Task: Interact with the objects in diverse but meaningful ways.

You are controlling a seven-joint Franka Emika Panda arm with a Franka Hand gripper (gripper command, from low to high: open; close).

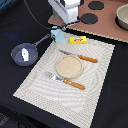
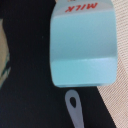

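- The gripper (image 1: 61, 27) hangs right over the blue milk box (image 1: 57, 35), so I think the step is going down to grab it.
- I cannot tell if the jaws are wide or narrow; no fingers show in the wrist view.
- The box (image 2: 84, 47) stands at the far corner of the mat (image 1: 35, 82), by the pan (image 1: 24, 53) handle, near the yellow packet (image 1: 78, 40).
- Its long side goes up and down; the MILK end is farthest from the handle tip.
- Next, it should drop straight down with jaws on both sides.

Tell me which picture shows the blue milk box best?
The wrist view: the blue milk box fills the frame, and you can read "MILK" in red. The exterior view shows it only small, under the arm, near the pan's handle.
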